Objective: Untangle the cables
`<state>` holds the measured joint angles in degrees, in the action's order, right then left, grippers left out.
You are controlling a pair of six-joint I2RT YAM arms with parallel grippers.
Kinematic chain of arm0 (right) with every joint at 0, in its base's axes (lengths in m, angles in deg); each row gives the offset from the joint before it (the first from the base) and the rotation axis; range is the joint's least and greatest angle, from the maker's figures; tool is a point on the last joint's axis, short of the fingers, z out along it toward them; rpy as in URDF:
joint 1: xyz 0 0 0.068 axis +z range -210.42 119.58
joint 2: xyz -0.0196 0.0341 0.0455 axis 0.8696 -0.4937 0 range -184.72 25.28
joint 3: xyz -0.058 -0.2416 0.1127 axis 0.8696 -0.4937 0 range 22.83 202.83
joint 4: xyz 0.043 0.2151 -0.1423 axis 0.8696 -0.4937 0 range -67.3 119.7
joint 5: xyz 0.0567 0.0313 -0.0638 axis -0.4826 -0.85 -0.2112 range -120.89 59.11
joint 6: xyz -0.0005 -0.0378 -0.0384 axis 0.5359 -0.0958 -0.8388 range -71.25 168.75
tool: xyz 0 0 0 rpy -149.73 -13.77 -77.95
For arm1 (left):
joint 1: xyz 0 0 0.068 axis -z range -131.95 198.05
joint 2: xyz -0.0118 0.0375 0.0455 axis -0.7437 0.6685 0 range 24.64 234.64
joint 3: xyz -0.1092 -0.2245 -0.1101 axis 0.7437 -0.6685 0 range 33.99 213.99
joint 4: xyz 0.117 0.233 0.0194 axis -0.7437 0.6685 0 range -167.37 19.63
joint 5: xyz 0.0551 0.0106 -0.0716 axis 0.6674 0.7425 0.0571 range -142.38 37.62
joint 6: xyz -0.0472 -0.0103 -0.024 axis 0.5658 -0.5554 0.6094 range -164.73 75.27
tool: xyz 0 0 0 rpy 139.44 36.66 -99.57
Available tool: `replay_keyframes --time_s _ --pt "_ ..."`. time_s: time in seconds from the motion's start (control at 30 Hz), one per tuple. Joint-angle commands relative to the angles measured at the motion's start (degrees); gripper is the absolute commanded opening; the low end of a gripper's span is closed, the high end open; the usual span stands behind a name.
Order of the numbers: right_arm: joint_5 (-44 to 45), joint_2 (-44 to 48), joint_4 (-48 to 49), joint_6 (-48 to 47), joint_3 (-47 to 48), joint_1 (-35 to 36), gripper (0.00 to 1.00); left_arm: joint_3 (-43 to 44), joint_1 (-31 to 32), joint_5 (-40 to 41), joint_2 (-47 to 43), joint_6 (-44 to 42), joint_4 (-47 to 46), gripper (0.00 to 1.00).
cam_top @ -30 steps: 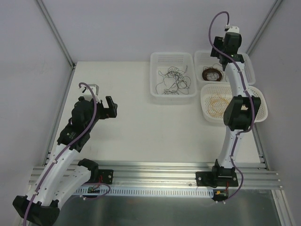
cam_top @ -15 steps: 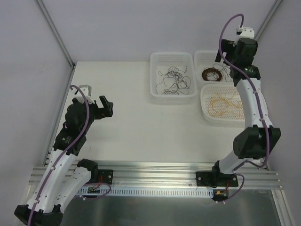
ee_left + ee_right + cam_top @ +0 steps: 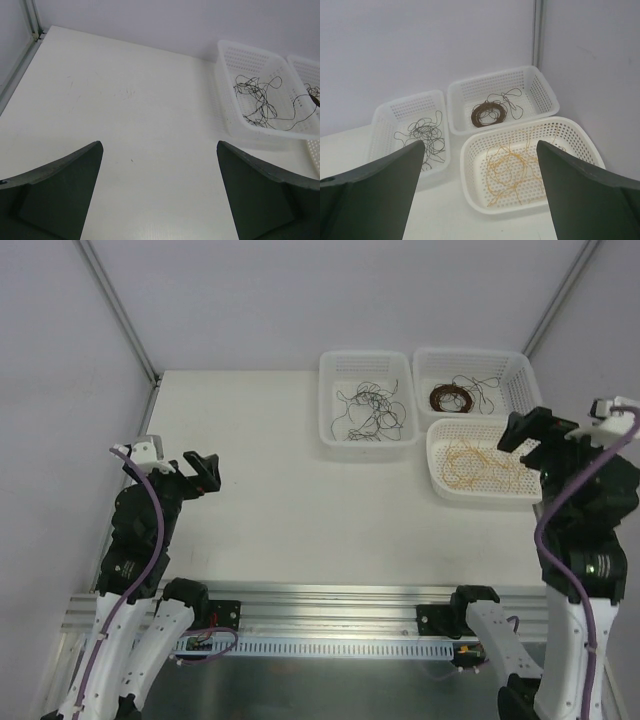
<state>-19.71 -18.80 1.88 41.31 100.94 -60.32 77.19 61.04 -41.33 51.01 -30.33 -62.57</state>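
Perforated white plastic baskets (image 3: 572,134) stand on a smooth matt table (image 3: 150,125); fingers (image 3: 55,195) are matt black.

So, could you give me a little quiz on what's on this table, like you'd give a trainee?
1. True or false: the yellow wires share a basket with the black wires.
2. Where is the brown coil? A) with the black wires B) in the far right basket C) with the yellow wires
3. Is the left gripper or the right gripper holding a wire?
Key: 1 false; 2 B; 3 no, both are open and empty.
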Motion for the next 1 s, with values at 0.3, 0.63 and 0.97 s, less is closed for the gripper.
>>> replay_keyframes --time_s 0.3,0.63,0.97 --pt "-2.2 28.9 -20.1 -0.6 -5.5 1.0 1.00 0.6 -0.7 4.8 -8.9 -3.1 2.5 0.99" --pt "-0.5 45.1 -20.3 0.2 -21.3 6.6 1.00 -5.3 -0.7 3.0 -26.4 0.7 10.1 0.99" --pt "0.9 54.7 -20.1 -2.2 -29.9 9.5 1.00 -7.5 -0.7 2.2 -35.1 2.6 13.8 0.99"
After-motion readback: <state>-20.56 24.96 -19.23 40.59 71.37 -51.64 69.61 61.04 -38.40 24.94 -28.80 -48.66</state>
